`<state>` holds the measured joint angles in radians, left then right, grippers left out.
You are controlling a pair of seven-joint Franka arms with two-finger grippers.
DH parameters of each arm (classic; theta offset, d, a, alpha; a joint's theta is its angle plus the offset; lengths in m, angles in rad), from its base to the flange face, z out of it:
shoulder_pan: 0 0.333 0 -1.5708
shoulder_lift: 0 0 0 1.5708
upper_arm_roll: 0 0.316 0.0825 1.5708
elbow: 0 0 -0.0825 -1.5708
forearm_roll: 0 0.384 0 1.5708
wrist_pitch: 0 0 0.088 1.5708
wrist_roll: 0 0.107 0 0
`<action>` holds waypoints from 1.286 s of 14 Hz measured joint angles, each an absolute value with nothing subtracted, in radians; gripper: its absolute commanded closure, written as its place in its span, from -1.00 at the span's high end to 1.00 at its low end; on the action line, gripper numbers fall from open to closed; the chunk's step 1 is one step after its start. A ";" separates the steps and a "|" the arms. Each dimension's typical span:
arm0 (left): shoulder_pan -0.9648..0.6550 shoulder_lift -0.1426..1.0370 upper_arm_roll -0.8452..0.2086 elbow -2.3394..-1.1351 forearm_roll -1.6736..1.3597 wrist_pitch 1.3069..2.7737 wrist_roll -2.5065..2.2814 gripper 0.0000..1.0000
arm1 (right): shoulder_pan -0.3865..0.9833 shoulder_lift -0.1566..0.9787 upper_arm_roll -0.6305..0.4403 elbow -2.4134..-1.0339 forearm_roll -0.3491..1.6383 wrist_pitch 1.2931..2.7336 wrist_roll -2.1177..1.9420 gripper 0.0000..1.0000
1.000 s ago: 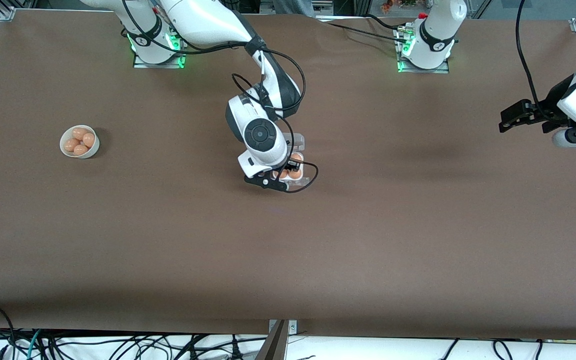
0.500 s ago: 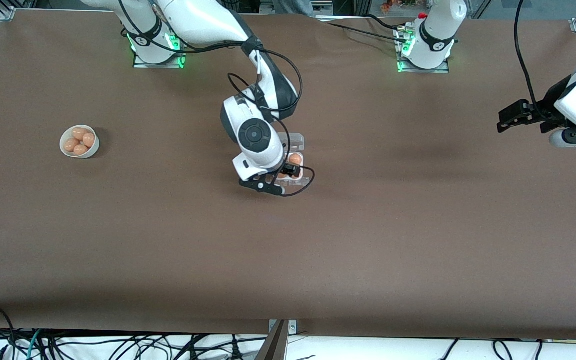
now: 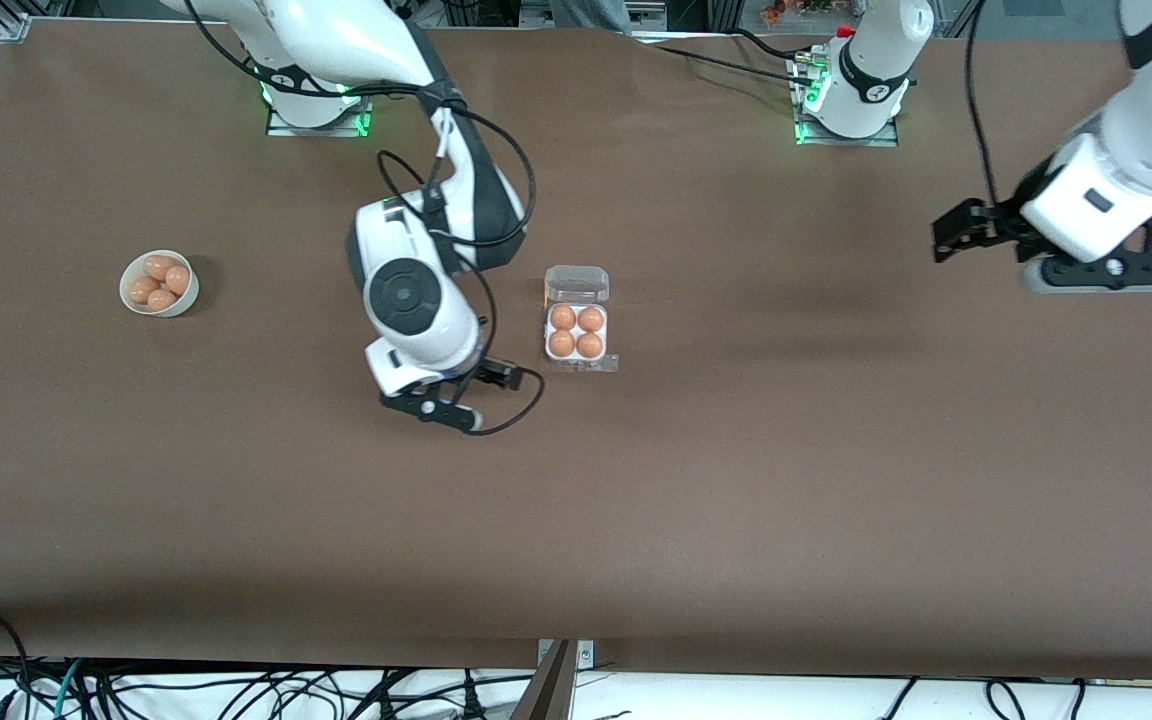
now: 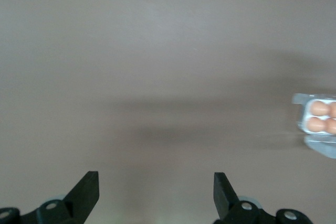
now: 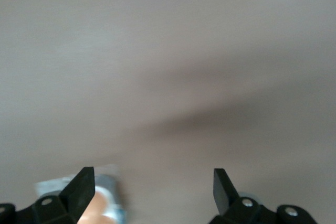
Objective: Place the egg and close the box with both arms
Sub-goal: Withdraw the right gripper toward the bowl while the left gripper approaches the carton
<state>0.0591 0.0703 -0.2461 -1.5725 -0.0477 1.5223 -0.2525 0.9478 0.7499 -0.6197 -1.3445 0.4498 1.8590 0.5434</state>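
The box (image 3: 579, 320) lies on the table (image 3: 736, 480) with its clear lid folded open, and all four cells are filled; which one is the placed egg (image 3: 590, 345) cannot be told. The right pincer (image 3: 456, 392) is held wide open and empty over bare table beside the box. The left pincer (image 4: 156, 192), also open and empty, hangs over the left arm's end. The light box could probably be pushed aside if the lid is pressed by one pincer only.
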 measured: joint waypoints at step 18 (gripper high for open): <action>-0.131 0.372 -0.573 -1.563 -0.242 1.519 -0.861 -0.90 | 0.169 0.310 -0.138 -1.450 0.027 1.669 0.110 1.00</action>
